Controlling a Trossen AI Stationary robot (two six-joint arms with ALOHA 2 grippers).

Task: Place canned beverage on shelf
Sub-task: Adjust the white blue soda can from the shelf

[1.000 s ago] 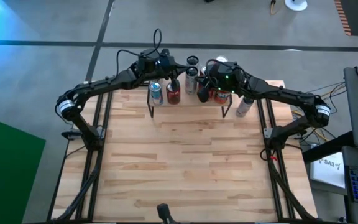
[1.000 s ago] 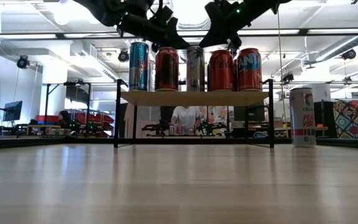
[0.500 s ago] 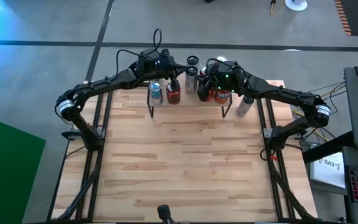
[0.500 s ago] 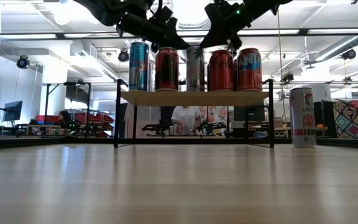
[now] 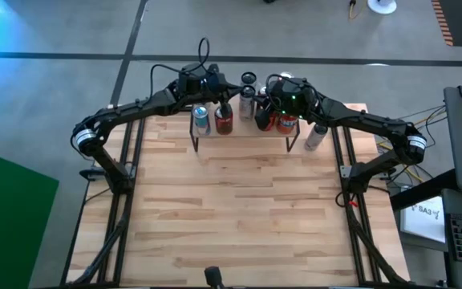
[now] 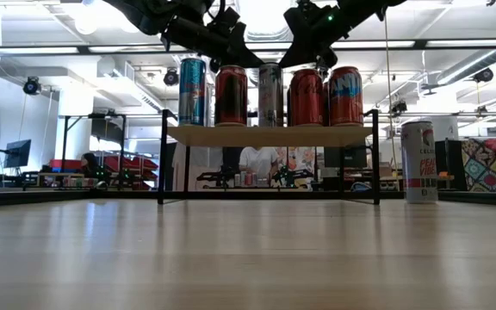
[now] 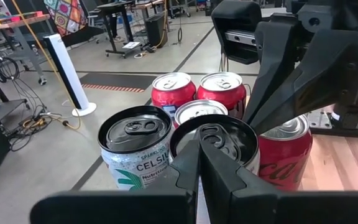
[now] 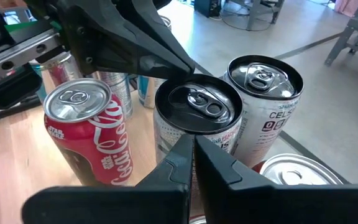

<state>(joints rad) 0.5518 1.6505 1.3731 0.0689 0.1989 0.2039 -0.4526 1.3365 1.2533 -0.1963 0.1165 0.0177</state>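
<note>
moved: nearly nothing, right pincer [image 6: 310, 53] still | cans [image 6: 266, 95] standing on shelf [image 6: 269, 135], frame centre | both pincers clenched, grasping nothing, left pincer [image 6: 222, 52] hovering | spare can [image 6: 418, 161] upright on table [image 6: 248, 258], right of shelf, right arm nearer

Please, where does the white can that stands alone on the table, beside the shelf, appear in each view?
High view: the white can is just right of the shelf.
Low view: at right, upright on the table, outside the shelf's right leg.
Left wrist view: not in it.
Right wrist view: not in it.
Shared landmark: the shelf loaded with cans.
</note>
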